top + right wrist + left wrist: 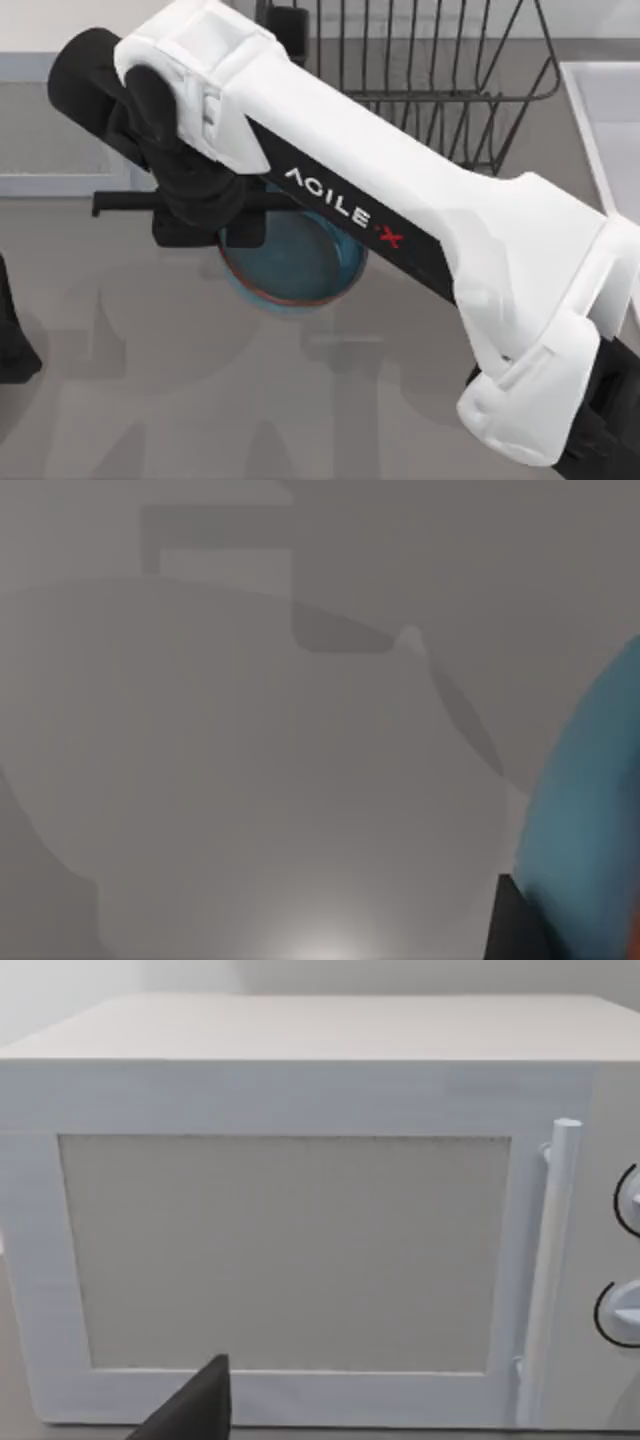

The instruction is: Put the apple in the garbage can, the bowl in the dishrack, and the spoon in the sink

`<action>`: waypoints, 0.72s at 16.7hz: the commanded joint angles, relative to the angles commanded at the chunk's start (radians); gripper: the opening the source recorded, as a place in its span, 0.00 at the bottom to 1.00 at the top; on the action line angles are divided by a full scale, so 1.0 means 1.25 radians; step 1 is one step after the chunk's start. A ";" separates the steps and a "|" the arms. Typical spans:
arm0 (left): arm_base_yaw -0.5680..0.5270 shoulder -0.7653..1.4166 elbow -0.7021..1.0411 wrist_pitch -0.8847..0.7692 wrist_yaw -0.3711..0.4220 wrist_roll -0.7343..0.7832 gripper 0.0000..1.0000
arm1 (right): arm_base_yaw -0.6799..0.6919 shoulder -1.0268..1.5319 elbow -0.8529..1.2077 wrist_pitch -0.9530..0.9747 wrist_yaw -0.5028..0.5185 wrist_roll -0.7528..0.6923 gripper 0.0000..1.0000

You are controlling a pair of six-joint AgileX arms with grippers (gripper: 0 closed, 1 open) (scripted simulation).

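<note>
From above, my right arm reaches diagonally across the frame from the lower right toward the upper left, its white casing covering much of the middle. Its hand hangs over the left rim of the bowl, which appears just left of centre against the grey surface. The black wrist hides the fingers, so I cannot tell whether they are released or clenched on the rim. The placement looks like a rim grip: one finger inside, one outside, which suits a deep round bowl better than spanning its width. The dishrack stands at the top of the frame, right of centre and near the bowl, so the carry should be short. The pale edge of the sink runs down the right side. My left arm is parked at the left edge, low in the frame, where a dark part of it shows.

The left wrist camera faces a white microwave with a vertical door handle and two knobs at the right edge. A dark fingertip pokes up at the bottom, and I cannot tell that hand's state from it.

The right wrist camera looks at the grey surface with soft shadows. The blue bowl wall crowds the right edge, very close to the lens, with a dark finger beside it at the lower right. That closeness fits a hand low at the rim, but contact is not clear.
</note>
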 joint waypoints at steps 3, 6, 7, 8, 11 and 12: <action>0.000 0.000 0.000 0.000 0.000 0.000 1.00 | -0.001 0.002 0.016 -0.014 0.000 -0.001 0.00; 0.000 0.000 0.000 0.000 0.000 0.000 1.00 | 0.001 -0.001 0.016 -0.012 0.000 -0.001 0.00; 0.000 0.000 0.000 0.000 0.000 0.000 1.00 | 0.002 0.001 0.025 -0.011 0.006 -0.008 0.00; 0.000 0.000 0.000 0.000 0.000 0.000 1.00 | 0.004 0.004 0.042 -0.011 0.018 -0.020 0.00; 0.000 0.000 0.000 0.000 0.000 0.000 1.00 | 0.012 0.022 0.142 -0.006 0.082 -0.088 0.00; 0.000 0.000 0.000 0.000 0.000 0.000 1.00 | 0.016 0.030 0.192 -0.005 0.111 -0.120 0.00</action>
